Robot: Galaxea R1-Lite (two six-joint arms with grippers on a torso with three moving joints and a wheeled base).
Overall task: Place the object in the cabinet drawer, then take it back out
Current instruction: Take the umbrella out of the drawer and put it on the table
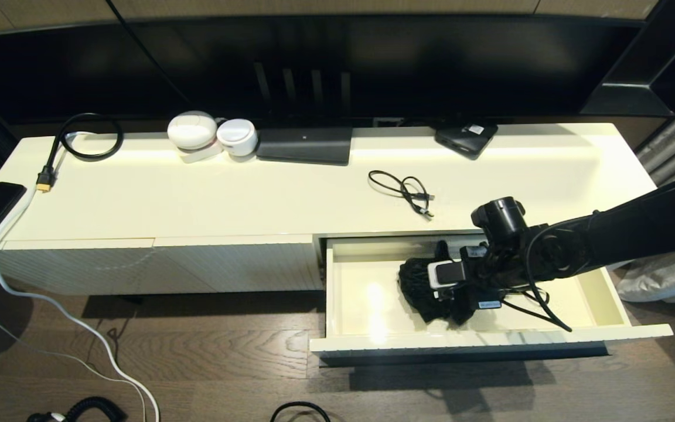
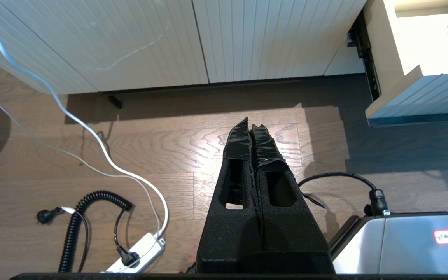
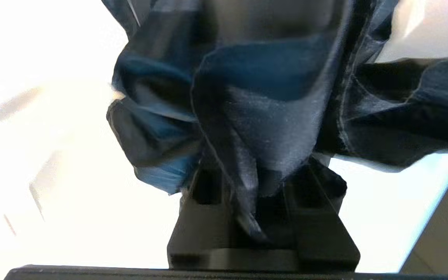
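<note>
The right tool (image 3: 265, 194) is clamped on one dark crumpled cloth (image 1: 425, 290), which lies in the one open cabinet drawer (image 1: 604, 296), nearer its front edge. The left tool (image 2: 252, 132), fingers pressed together, hangs over the floor. On the cabinet's top surface (image 1: 226, 199) lie two coiled black cables (image 1: 405, 189).

Glossy cream cabinet drawer (image 1: 604, 299); dark, seemingly satiny cloth (image 3: 263, 128)

Right arm reaches in from the right, wrist bent low, right claw (image 3: 263, 186) pinched on dark cloth (image 3: 263, 116). Left claw (image 2: 252, 130) parked low over the floor, fingers (image 2: 235, 144) pressed together.
</note>
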